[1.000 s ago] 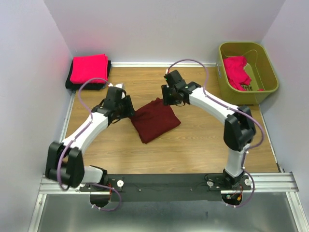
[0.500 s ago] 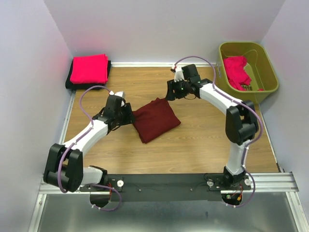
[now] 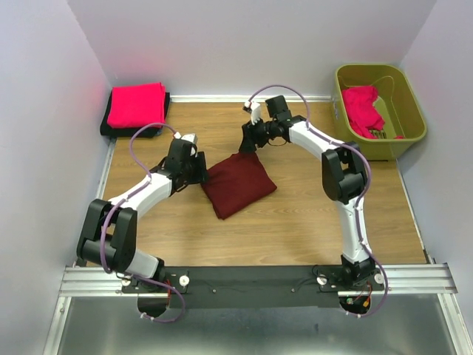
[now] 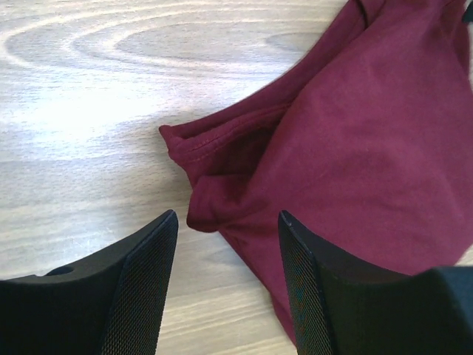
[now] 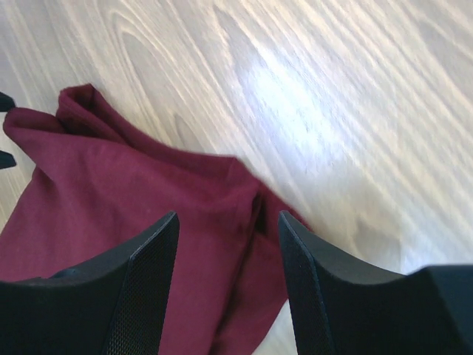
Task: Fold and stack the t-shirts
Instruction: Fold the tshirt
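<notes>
Wooden table (image 3: 310,214), folded maroon t-shirt (image 3: 236,183), left gripper (image 4: 228,216) and right gripper (image 5: 229,216) both spread wide, empty, at its corners

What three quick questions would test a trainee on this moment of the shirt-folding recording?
1. True or false: the left gripper is shut on the maroon t-shirt.
2. What lies in the olive-green bin? A) a crumpled pink t-shirt B) the maroon t-shirt C) nothing
3. Fill in: at the far left corner, the folded pink t-shirt rests on a ____ t-shirt.

Key:
1. False. Its jaws stand open at the shirt's corner.
2. A
3. black; the black t-shirt shows at the stack's edge.
</notes>
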You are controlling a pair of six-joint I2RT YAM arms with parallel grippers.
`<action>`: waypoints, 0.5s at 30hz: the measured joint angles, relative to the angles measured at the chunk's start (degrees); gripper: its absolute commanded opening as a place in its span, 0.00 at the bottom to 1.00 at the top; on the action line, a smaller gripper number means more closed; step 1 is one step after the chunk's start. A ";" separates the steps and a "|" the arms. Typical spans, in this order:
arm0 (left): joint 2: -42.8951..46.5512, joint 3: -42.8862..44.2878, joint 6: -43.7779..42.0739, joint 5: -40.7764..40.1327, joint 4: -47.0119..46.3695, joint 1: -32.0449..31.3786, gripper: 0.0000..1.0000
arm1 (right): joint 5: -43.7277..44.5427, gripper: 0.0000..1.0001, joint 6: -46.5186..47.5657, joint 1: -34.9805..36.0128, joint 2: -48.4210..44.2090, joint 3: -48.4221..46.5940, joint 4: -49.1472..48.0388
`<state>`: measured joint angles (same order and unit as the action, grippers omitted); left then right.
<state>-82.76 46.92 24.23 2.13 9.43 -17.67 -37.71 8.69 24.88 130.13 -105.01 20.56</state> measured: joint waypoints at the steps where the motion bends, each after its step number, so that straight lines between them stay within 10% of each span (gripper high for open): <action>1: -0.44 0.11 -0.39 0.00 0.00 0.00 0.62 | -1.07 0.63 0.52 -0.13 1.01 -1.16 -0.02; 15: -6.73 4.31 -5.25 -0.15 0.09 0.09 0.51 | -11.87 0.58 3.43 -1.29 7.41 -3.58 0.04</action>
<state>-89.49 51.22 18.98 1.98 9.52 -17.58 -49.58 12.12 23.59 137.53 -108.60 20.60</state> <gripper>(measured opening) 0.535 0.603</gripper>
